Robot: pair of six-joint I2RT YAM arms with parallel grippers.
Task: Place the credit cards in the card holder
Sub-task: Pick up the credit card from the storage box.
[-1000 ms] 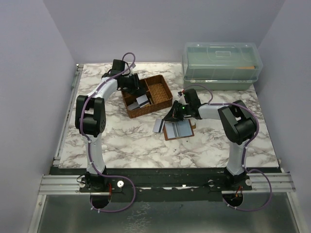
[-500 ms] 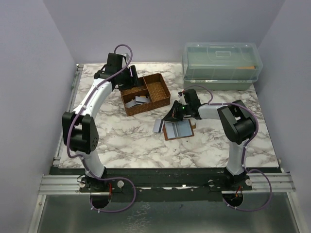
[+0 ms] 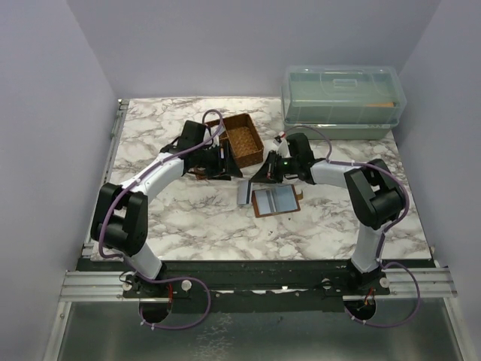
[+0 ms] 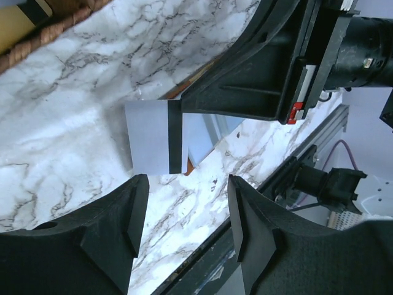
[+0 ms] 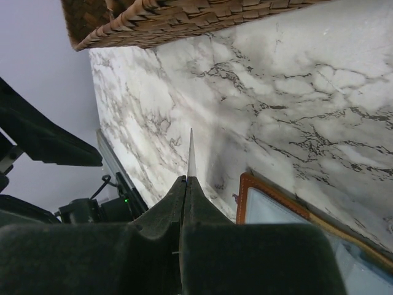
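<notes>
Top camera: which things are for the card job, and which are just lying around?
For the job:
- card, pinched in the shut right end effector
- card holder, lying open
- left end effector, open and empty
- basket

Just lying about:
- clear lidded box

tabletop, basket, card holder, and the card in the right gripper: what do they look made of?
tabletop: marble-look, white with grey veins, smooth; could be laminate.
basket: brown woven strands, wicker-like.
card holder: brown leather-like rim; pale smooth inside, perhaps clear plastic.
card: probably plastic, pale and matte with a dark stripe, blade-thin seen edge-on.
</notes>
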